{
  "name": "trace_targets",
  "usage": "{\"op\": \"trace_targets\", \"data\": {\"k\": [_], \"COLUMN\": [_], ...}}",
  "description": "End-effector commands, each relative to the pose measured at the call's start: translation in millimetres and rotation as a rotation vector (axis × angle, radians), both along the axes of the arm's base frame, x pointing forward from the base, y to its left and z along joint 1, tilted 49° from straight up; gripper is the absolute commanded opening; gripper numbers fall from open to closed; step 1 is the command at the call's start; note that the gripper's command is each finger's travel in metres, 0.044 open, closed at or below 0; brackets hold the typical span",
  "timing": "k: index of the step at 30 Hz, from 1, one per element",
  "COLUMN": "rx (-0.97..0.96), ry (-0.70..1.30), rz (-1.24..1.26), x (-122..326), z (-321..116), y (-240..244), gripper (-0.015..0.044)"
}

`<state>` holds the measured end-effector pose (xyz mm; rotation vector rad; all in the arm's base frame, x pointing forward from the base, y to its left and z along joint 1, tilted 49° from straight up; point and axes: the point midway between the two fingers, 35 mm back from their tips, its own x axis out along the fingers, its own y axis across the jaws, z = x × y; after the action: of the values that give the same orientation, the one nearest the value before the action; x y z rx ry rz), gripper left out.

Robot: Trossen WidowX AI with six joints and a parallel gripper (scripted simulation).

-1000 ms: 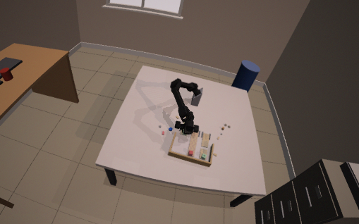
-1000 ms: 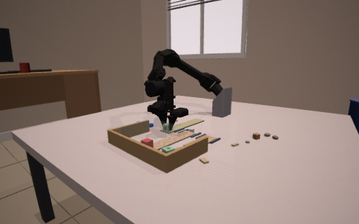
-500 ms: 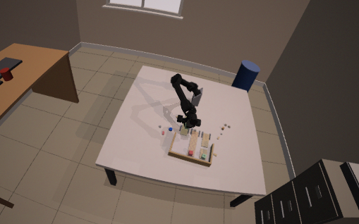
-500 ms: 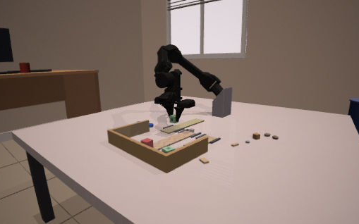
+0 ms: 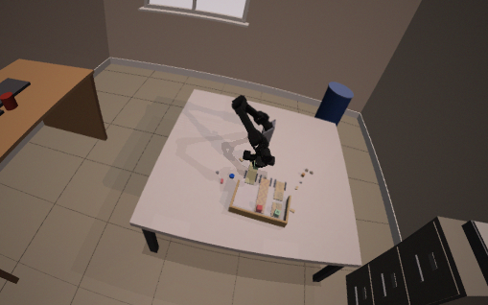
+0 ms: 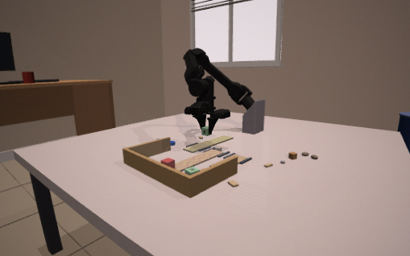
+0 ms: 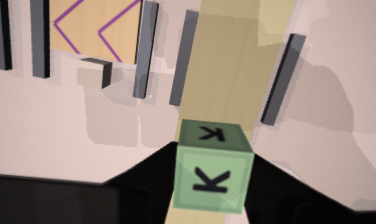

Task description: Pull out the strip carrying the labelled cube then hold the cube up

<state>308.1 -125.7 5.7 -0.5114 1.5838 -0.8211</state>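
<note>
In the exterior view, left of centre, a wooden tray is sitting on the counter with a red cube and a green tile inside it. Just right of that, the plain olive strip is lying drawn out past the tray's open end — so the pulling step looks done. Above its far end the gripper is clamping the labelled cube, its fingers partly closed on the cube's sides. The wrist view is showing the green cube, marked K, in the lower centre of the frame with the strip beneath it. The cube is appearing slightly clear of the strip, though the gap is hard to judge. What seems left is raising it well up and holding it there.
</note>
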Motion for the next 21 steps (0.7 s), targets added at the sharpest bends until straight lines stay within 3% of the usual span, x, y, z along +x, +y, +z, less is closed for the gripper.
{"op": "trace_targets", "data": {"k": [1, 21], "rx": [0.002, 0.004], "ry": [-0.005, -0.005], "rz": [0.001, 0.001], "x": [-13.6, -19.9], "z": [-1.0, 21.5], "y": [6.2, 36.2], "gripper": [0.0, 0.0]}}
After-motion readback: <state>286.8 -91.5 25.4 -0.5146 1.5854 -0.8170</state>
